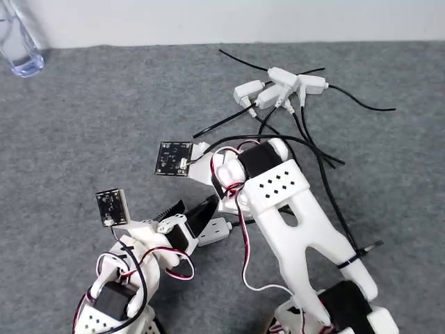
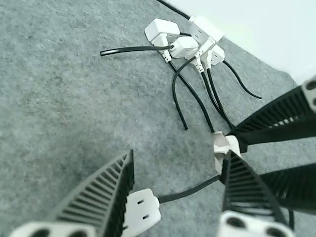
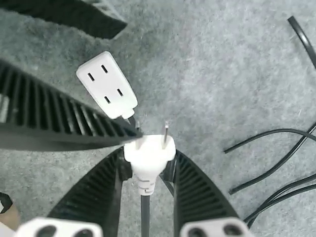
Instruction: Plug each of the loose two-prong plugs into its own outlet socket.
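plug-in step, we judge: our right gripper (image 3: 149,160) is clenched on a two-prong plug (image 3: 147,148), prongs well above the outlet socket (image 1: 212,231), lower centre of high view, on the table below the part-open left gripper (image 2: 177,162). next: align prongs w/ slots, push.

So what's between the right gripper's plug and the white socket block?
A finger of the left gripper crosses between the plug and socket block, seen in right wrist view.

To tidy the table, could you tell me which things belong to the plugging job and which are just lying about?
Job: plug in right gripper; socket; plug-and-socket cluster.
Lying about: clear container.
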